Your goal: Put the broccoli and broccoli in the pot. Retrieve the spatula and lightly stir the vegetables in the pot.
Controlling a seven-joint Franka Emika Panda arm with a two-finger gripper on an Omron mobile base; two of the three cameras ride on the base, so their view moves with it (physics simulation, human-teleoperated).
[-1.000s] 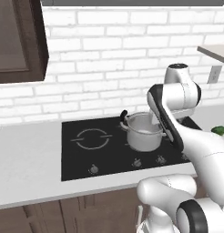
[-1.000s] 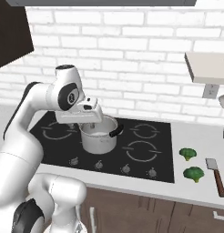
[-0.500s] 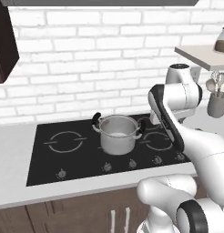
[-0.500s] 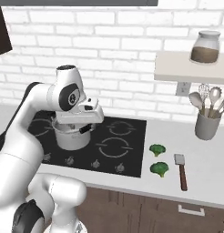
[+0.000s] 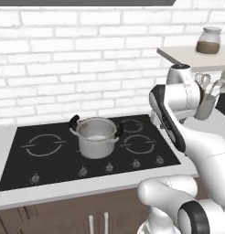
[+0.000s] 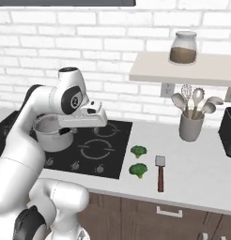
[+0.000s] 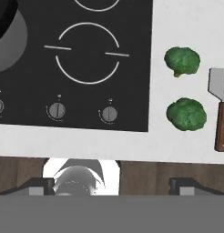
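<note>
Two green broccoli florets lie on the white counter right of the cooktop, one (image 6: 138, 151) (image 7: 182, 60) farther back and one (image 6: 137, 169) (image 7: 186, 113) nearer the front edge. Just right of them lies the spatula (image 6: 160, 172) (image 7: 220, 109), with a steel blade and a brown handle. The steel pot (image 5: 97, 136) (image 6: 51, 132) stands on the cooktop and looks empty. My gripper (image 6: 83, 124) (image 7: 113, 184) hangs open above the cooktop's right burners, between the pot and the florets, holding nothing. Its fingertips (image 7: 41, 184) are wide apart.
The black cooktop (image 5: 50, 160) has knobs along its front edge. A grey utensil cup (image 6: 190, 126) stands by the wall. Above it a shelf (image 6: 183, 70) holds a jar (image 6: 183, 47). A dark appliance (image 6: 228, 131) stands at the far right.
The base has driven to the right, so the whole scene has slid left in both base views. The florets, spatula and utensil cup have come closer to centre. The arm's pose looks unchanged.
</note>
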